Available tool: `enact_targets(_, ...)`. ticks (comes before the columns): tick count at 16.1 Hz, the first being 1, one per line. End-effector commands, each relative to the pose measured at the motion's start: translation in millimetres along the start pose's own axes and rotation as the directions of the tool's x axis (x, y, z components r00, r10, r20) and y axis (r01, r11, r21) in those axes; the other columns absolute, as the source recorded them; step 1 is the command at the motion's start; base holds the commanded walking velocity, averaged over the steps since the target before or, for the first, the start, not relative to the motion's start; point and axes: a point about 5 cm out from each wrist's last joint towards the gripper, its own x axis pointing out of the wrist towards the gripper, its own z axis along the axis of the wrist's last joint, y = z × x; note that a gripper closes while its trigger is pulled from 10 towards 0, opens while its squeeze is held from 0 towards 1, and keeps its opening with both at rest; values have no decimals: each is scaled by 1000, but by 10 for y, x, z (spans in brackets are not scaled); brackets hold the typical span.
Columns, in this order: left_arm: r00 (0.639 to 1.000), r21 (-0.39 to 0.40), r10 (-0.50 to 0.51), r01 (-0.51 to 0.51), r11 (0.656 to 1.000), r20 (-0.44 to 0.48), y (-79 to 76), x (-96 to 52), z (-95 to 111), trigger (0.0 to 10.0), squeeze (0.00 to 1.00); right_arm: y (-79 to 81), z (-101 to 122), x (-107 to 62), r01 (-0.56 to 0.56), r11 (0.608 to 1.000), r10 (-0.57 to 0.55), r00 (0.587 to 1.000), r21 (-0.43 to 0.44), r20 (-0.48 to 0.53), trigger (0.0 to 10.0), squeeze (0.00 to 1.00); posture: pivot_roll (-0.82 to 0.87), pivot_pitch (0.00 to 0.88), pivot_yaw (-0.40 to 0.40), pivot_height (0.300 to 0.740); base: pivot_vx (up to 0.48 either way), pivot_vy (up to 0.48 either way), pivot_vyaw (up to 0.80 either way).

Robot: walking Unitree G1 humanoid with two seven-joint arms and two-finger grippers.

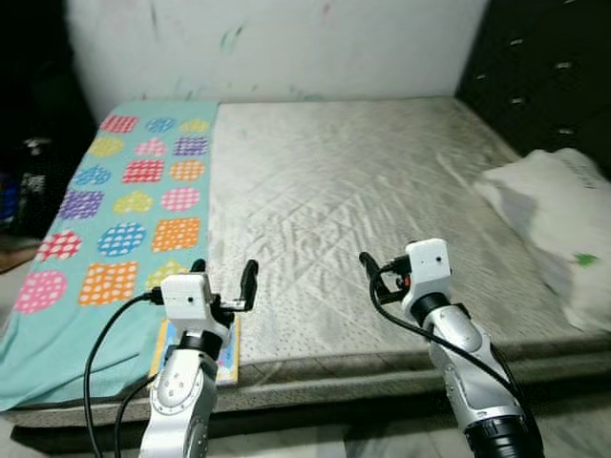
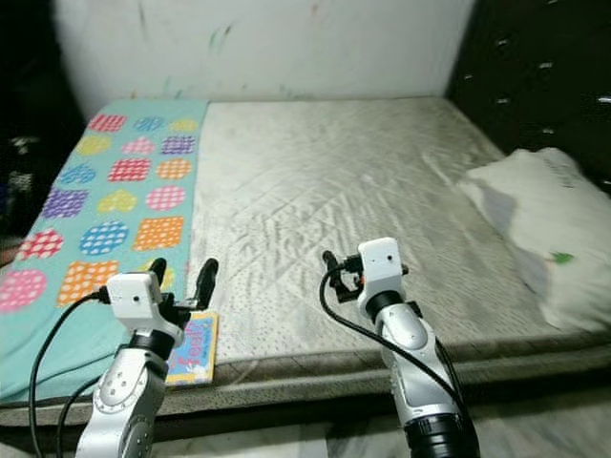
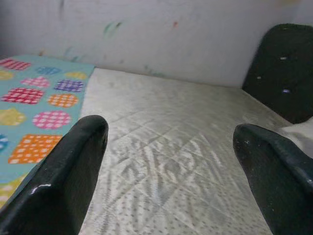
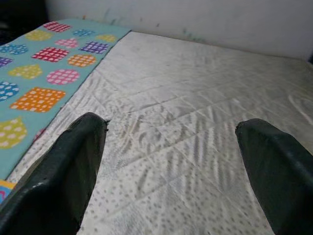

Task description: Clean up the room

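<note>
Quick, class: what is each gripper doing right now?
Left gripper: jaws open, holding nothing, above the bed's near edge.
Right gripper: jaws open, holding nothing.

A thin colourful picture book lying beneath the left gripper's fingers is partly covered by the silver left arm. The white pillow, well off to the right of the right gripper's fingers, is cut by the frame edge. Dark objects beyond the teal patterned blanket cannot be identified.
</note>
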Motion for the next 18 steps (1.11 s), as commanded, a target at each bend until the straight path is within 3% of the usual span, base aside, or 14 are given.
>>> enact_targets(1, 1000, 2, -9, 9, 1000, 20, 2, -6, 45, 10000, 0, -10, 53, 2, 3, 1000, -3, 1000, -2, 24, 10000, 0, 39, 2, 7, 740, 371, 0, 0)
enact_targets(6, 1000, 12, 4, -5, 1000, 15, 20, 1, 44, 10000, 0, -6, 55, 8, 16, 1000, -16, 999, 1, 32, 10000, 0, 42, 2, 11, 740, 347, 0, 0)
enact_targets(10, 998, 20, 66, -66, 998, -10, 54, -2, 2, 10000, 0, -11, 77, 9, 24, 1000, -24, 999, -6, 45, 10000, 0, 40, 8, 13, 740, 0, 0, 0)
enact_targets(14, 998, 10, 64, -64, 998, -14, 51, 3, -1, 10000, 0, -18, 75, 2, 25, 1000, -25, 999, -10, 45, 10000, 0, 40, 8, 11, 740, 0, 0, 0)
enact_targets(18, 998, -3, 65, -65, 998, -21, 43, -1, -7, 10000, 0, -3, 70, 8, 19, 1000, -19, 999, -4, 40, 10000, 0, 42, 9, 9, 740, 0, 441, -306)
